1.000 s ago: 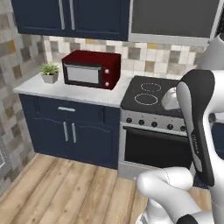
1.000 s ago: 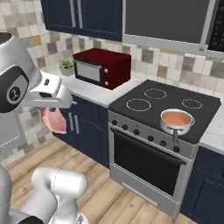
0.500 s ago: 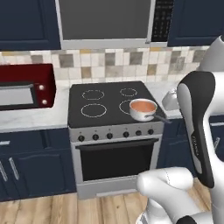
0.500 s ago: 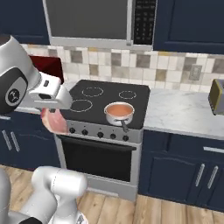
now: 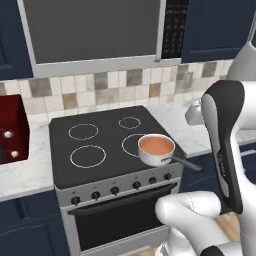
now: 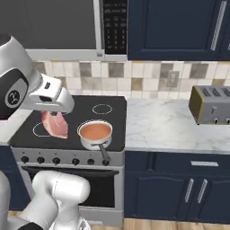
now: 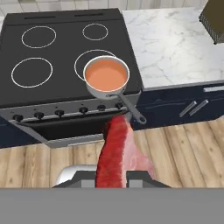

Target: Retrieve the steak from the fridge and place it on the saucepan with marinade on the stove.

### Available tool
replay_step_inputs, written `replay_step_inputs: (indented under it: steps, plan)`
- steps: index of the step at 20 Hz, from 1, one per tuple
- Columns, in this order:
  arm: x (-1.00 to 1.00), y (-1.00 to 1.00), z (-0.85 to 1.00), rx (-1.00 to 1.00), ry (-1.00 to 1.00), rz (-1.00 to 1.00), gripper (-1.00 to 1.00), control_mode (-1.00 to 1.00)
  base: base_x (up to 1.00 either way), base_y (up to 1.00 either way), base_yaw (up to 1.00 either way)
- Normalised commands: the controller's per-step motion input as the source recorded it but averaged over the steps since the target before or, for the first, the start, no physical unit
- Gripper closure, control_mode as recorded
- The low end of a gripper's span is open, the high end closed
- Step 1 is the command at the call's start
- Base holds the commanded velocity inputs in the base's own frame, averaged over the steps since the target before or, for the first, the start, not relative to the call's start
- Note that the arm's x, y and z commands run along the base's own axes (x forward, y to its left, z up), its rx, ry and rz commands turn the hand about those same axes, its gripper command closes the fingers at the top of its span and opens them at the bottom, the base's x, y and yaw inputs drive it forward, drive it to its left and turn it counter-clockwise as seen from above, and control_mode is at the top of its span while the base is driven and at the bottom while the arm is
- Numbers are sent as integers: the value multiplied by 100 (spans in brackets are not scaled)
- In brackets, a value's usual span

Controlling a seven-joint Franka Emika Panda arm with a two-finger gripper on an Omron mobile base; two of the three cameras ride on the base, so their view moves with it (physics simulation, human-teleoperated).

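Below the tool [image 6: 55,112] hung the steak [image 6: 55,124], pinched tight at its top edge between the two fingers. The steak was up in the air in front of the stove [image 5: 107,165], not yet over the pan [image 5: 156,150]. The pan sat ahead of the tool and a bit to one side, on the front burner ring nearest the table [image 6: 170,123]. Orange-brown sauce [image 7: 106,73] covered its bottom.

To do this step well, I think the arm should carry the steak forward until it hung right above the middle of the sauce. Then it should go down slowly and let go low, so the sauce would not splash. The steak looked floppy and long, so it might swing or fold.

The pan's dark handle [image 7: 130,107] stuck out past the stove's front edge, toward the tool. A bump there could spin or tip the pan, so coming in from above looked safer. The air over the stove was open, with the microwave [image 5: 95,32] high up behind. A toaster [image 6: 211,104] stood well off to the side on the table, far from the path.
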Motion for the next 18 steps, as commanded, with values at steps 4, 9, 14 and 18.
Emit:
replay_step_inputs:
  steps: [4,9,14,18]
  plan:
    - [0,0,0,0,0,0,100,100,73,3,-18]
    - [0,0,0,0,0,0,100,100,37,0,11]
    - [0,0,0,0,0,0,100,100,13,-5,28]
    - [0,0,0,0,0,0,100,100,26,-9,30]
